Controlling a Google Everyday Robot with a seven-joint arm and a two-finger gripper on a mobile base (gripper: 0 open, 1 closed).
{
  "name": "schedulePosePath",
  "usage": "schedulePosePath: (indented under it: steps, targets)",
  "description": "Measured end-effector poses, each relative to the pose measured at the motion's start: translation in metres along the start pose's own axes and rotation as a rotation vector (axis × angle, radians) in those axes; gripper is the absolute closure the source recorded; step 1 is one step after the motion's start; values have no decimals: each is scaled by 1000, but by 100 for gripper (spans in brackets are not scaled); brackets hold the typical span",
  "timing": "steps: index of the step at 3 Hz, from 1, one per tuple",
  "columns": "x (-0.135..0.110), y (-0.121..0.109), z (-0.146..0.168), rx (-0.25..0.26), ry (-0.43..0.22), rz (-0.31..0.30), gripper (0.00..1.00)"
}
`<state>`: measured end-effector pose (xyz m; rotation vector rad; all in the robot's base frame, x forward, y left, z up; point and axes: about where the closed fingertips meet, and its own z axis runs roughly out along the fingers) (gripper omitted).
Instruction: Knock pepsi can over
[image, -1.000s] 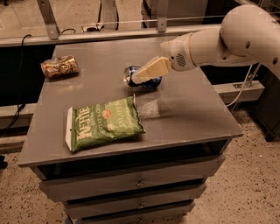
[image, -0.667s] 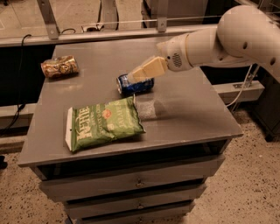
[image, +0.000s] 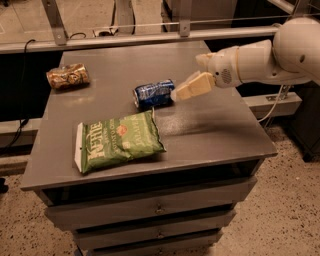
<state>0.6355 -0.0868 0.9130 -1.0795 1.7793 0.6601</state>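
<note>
The dark-blue pepsi can (image: 153, 93) lies on its side near the middle of the grey table (image: 210, 135), its silver end toward the left. My gripper (image: 181, 92) reaches in from the right on a white arm; its cream fingertips are just right of the can, at or very near the can's right end. The can is in full view.
A green chip bag (image: 117, 141) lies flat in front of the can, toward the table's front left. A brownish-gold patterned can (image: 68, 76) lies on its side at the back left. A railing runs behind the table. Drawers sit below the tabletop.
The pepsi can has moved left and now lies in full view on its side. My gripper has drawn back to the right and stands at the can's right end.
</note>
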Motion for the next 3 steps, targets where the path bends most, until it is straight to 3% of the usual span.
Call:
schedulePosePath:
  steps: [1, 2, 3]
  targets:
    - [13, -27, -32, -3, 4, -74, 0]
    - [2, -45, -69, 13, -2, -165, 0]
    - [-5, -46, -72, 16, -10, -177, 0]
